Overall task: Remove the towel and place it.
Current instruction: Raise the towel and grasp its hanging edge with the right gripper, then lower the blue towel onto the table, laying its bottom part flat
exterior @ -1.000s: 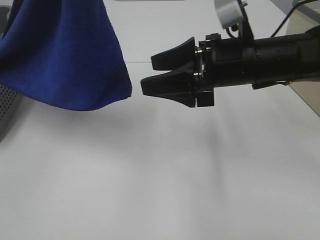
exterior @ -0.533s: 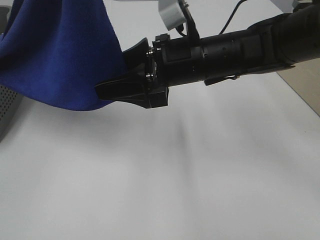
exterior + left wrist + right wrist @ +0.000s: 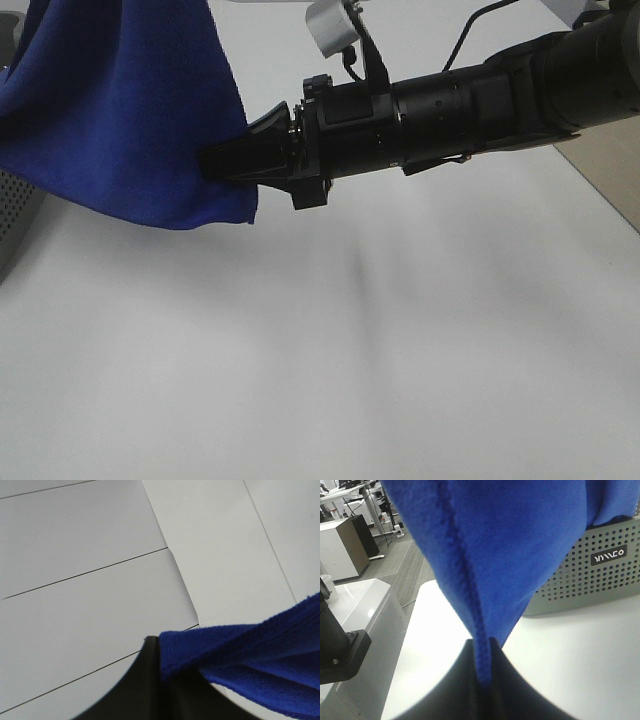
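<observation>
A bare white surface [image 3: 400,350] lies below. The towel [image 3: 130,110] hangs above it at ten o'clock, its lower edge pinched in the closed right end effector [image 3: 225,160]. The left end effector [image 3: 162,672] is clamped tight on another edge.

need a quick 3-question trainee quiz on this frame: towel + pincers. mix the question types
1. True or false: the right pincer is shut on an edge of the towel.
2. Where is the towel relative to the table? A) spread flat on it B) hanging above it C) bunched underneath it
3. Short answer: counting the left pincer, how many pincers grip the towel?
Key: 1 true; 2 B; 3 two.
</observation>
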Available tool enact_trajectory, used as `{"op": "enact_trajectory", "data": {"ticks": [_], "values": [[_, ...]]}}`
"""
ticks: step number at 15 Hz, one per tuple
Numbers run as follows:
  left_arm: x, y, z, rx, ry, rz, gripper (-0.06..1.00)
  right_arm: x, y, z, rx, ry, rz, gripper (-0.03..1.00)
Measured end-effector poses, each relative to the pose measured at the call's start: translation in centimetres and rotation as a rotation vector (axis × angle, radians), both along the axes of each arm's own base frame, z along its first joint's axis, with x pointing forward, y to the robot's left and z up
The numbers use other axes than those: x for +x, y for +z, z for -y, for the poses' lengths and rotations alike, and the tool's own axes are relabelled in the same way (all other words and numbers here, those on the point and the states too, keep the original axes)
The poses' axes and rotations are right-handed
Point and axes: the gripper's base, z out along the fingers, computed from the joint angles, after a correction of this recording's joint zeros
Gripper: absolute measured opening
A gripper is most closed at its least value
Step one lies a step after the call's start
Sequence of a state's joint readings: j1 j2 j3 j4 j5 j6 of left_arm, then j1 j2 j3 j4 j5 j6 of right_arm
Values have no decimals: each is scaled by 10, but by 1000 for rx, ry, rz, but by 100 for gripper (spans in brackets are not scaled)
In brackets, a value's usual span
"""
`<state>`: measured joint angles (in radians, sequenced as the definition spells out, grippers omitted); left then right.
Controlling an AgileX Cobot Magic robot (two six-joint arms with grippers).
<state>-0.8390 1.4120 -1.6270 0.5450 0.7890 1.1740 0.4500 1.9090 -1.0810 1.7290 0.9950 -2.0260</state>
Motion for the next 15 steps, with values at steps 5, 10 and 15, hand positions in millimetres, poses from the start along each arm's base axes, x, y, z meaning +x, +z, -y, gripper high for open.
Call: {"op": "enact_trajectory", "data": {"ticks": [5, 10, 15], "values": [[0, 0, 0, -71, 30, -34, 0, 0, -1, 1, -23, -35, -138, 2], [0, 0, 0, -295, 127, -139, 0, -7, 30, 15, -262, -158, -217, 2], [5, 6, -1, -543, 186, -186, 0, -9, 106, 44, -543, -374, -109, 2]]}}
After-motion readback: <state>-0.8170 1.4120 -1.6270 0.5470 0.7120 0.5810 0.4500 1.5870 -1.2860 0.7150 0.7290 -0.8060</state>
